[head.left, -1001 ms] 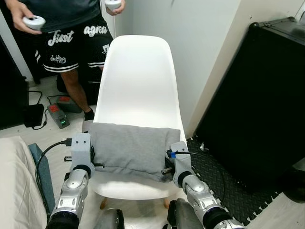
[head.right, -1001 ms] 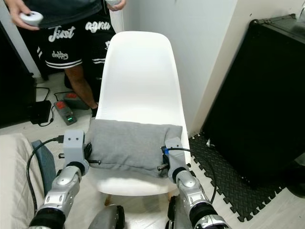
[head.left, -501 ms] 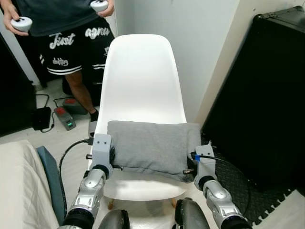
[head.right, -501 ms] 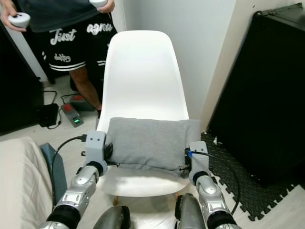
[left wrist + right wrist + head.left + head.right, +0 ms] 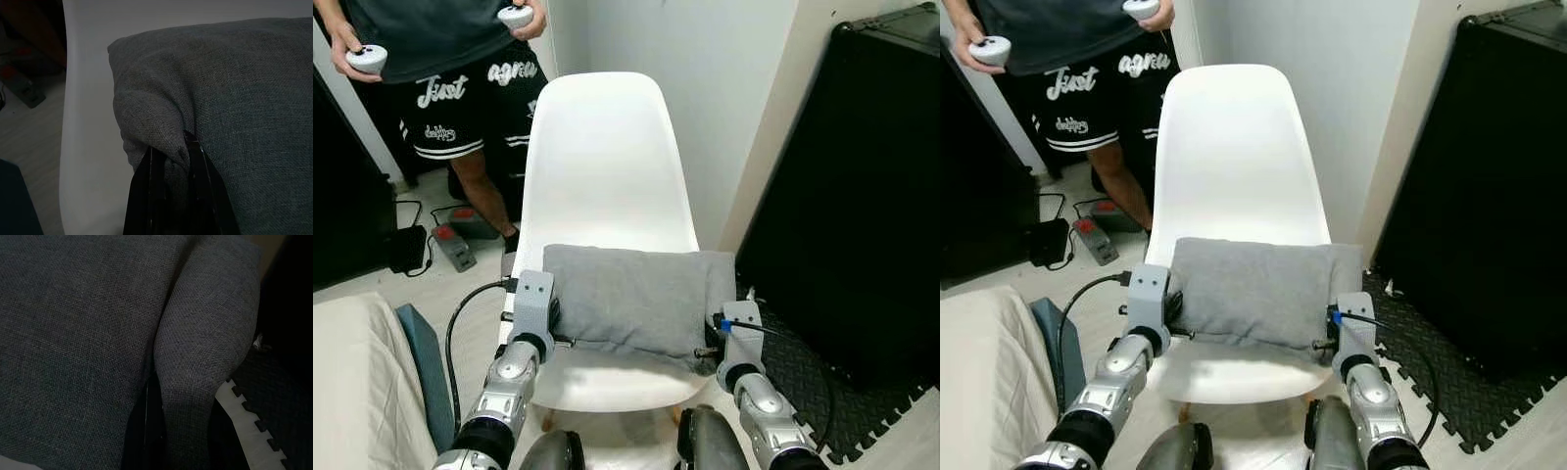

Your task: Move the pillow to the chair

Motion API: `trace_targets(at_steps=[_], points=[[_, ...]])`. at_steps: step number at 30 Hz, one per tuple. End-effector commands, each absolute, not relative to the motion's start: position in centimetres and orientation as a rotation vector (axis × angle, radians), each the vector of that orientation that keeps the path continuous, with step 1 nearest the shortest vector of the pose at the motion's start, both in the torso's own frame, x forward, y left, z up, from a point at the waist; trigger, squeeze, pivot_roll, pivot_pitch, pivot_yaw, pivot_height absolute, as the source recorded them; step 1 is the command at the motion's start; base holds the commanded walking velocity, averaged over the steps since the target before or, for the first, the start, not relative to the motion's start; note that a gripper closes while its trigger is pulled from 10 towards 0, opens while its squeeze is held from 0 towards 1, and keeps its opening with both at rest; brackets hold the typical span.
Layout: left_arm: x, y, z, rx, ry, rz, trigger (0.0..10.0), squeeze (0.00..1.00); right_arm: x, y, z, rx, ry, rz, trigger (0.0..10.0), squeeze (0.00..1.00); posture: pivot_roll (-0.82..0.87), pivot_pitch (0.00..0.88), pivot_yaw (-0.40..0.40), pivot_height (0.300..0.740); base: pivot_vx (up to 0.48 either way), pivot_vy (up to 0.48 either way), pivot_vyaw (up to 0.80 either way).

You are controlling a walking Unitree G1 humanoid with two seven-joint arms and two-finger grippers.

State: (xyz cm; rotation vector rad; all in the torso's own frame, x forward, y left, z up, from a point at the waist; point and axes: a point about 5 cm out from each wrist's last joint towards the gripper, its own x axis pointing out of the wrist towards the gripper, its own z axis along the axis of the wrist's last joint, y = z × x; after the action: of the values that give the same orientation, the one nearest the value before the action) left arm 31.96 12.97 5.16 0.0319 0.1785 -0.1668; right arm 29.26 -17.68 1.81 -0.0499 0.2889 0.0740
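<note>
Left gripper (image 5: 168, 154) pinching the left end of the pillow (image 5: 631, 294) — fingers (image 5: 146, 196) closed on a fold of grey cloth, as seen in the left wrist view, with the white chair (image 5: 607, 166) edge just beside. Pillow lying crosswise over the seat, long axis running left to right, spanning nearly the full seat width, with the right end reaching slightly past the chair's right edge. Appears to rest on, or sit just above, the front half of the seat; contact underneath cannot be told. Back of the chair upright behind it, well clear of the cloth. Right gripper (image 5: 154, 396) clamped on the right end — dark fingers mostly buried in a crease of fabric, floor mat (image 5: 244, 416) below and beside. Both grippers at the two short ends, about equally near, pillow stretched between them, fingers pointing forward into the cloth. Probably the placing step, nearly done: coming move likely turns on lowering evenly and letting go at both ends, perhaps nudging leftward first so the right end does not overhang and slide off. Person (image 5: 460, 69) standing beyond the chair on the left, holding controllers, well apart from the arms.
</note>
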Motion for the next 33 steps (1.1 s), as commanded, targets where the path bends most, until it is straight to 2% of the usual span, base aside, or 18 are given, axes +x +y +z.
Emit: trace_targets(at_steps=[1, 8, 14, 18, 24, 25, 27, 28, 33], points=[[32.1, 12.7, 5.3, 0.044, 0.161, -0.189, 10.0, 0.0, 29.2, -17.0, 1.9, -0.043, 0.276, 0.095, 10.0, 0.0, -0.03, 0.131, 0.043, 0.592, 0.0, 0.0, 0.0], [32.7, 13.0, 5.9, 0.054, 0.149, -0.183, 10.0, 0.0, 30.1, -17.0, 2.4, -0.043, 0.27, 0.09, 10.0, 0.0, -0.02, 0.154, 0.039, 0.592, 0.0, 0.0, 0.0], [35.0, 14.2, 8.0, 0.055, 0.13, -0.127, 10.0, 0.0, 32.7, -15.7, 4.5, -0.054, 0.246, 0.124, 10.0, 0.0, 0.0, 0.192, 0.032, 0.592, 0.0, 0.0, 0.0], [35.8, 14.4, 8.8, 0.052, 0.129, -0.108, 10.0, 0.0, 33.5, -15.4, 5.1, -0.058, 0.244, 0.119, 10.0, 0.0, 0.0, 0.206, 0.03, 0.592, 0.0, 0.0, 0.0], [36.5, 14.0, 9.5, 0.066, 0.128, -0.126, 10.0, 0.0, 34.1, -15.6, 5.6, -0.037, 0.249, 0.089, 10.0, 0.0, 0.0, 0.213, 0.031, 0.592, 0.0, 0.0, 0.0], [36.5, 13.7, 9.5, 0.047, 0.124, -0.135, 10.0, 0.78, 34.3, -15.6, 5.8, -0.012, 0.242, 0.086, 10.0, 0.08, 0.0, 0.213, 0.033, 0.592, 0.0, 0.0, 0.0], [36.5, 13.7, 9.5, 0.047, 0.124, -0.135, 10.0, 0.78, 34.3, -15.6, 5.8, -0.012, 0.242, 0.086, 10.0, 0.08, 0.0, 0.213, 0.033, 0.592, 0.0, 0.0, 0.0], [36.5, 13.6, 9.5, 0.022, 0.121, -0.137, 10.0, 1.0, 34.3, -15.6, 5.9, 0.016, 0.237, 0.084, 10.0, 1.0, 0.0, 0.213, 0.035, 0.592, 0.0, 0.0, 0.0], [36.2, 13.3, 9.1, 0.014, 0.126, -0.159, 10.0, 1.0, 34.2, -15.6, 5.8, 0.04, 0.235, 0.083, 10.0, 1.0, 0.0, 0.213, 0.035, 0.592, 0.0, 0.0, 0.0]])
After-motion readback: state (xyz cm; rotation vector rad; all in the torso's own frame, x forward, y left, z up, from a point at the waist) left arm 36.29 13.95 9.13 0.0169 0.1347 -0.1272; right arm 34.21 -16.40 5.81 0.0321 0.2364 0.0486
